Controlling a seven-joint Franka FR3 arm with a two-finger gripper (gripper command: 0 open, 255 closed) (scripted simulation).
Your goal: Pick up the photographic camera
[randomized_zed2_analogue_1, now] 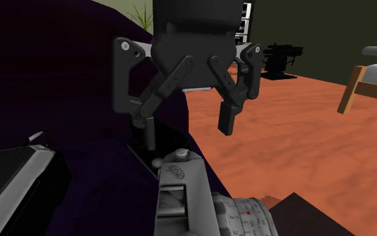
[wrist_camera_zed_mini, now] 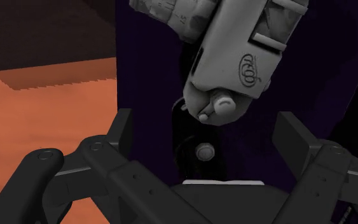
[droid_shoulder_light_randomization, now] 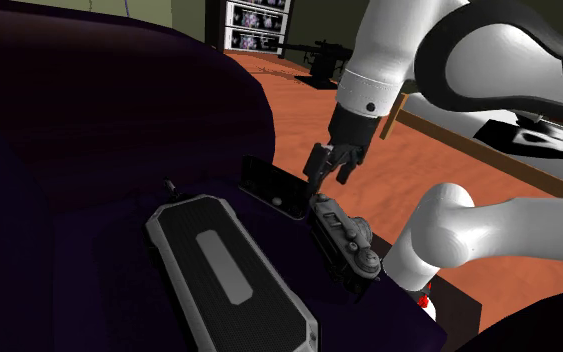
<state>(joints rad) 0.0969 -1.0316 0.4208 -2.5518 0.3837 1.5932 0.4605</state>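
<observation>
I see the pincer (droid_shoulder_light_randomization: 324, 180) hanging with its jaws wide apart and nothing in them, just above one end of the grey camera (droid_shoulder_light_randomization: 344, 240). The camera lies on a dark purple cushion (droid_shoulder_light_randomization: 89, 150), near the edge that borders the reddish floor (droid_shoulder_light_randomization: 299, 110). In the wrist view the camera's knobbed end (wrist_camera_zed_mini: 217, 105) lines up between the fingers (wrist_camera_zed_mini: 123, 130), untouched. A flat black slab (droid_shoulder_light_randomization: 272, 188) sits just beside that end. A large grey and black speaker (droid_shoulder_light_randomization: 231, 272) lies near the camera.

Purple sofa (droid_shoulder_light_randomization: 89, 150), grey speaker (droid_shoulder_light_randomization: 229, 270)
</observation>
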